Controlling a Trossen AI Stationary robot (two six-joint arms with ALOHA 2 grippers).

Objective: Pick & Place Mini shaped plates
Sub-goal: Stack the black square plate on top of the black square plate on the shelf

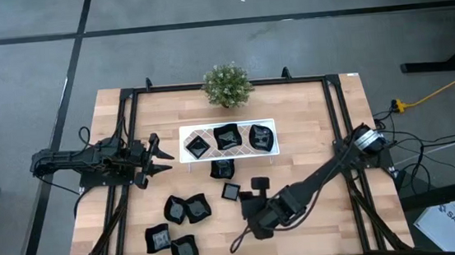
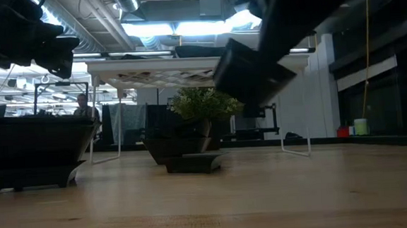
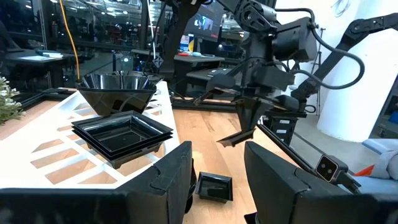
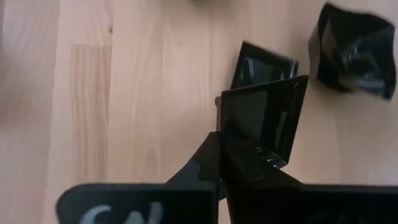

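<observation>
Overhead, we see the right arm stretched diagonally from the table's right edge toward the middle, its right gripper (image 1: 257,192) raised above the wooden table (image 1: 311,137) and clamped on the rim of a square mini plate (image 4: 264,121), which hangs tilted on edge in the right wrist view. Another square plate (image 4: 258,65) lies flat on the wood just beyond it, and a rounded dish (image 4: 354,50) sits nearby. The left arm reaches in level from the left side, its left gripper (image 1: 162,155) released and empty, fingers spread, just beside the end of the white tray (image 1: 185,132). We count three plates on that tray and several more scattered across the table's near half, below a small potted plant (image 1: 226,84).
</observation>
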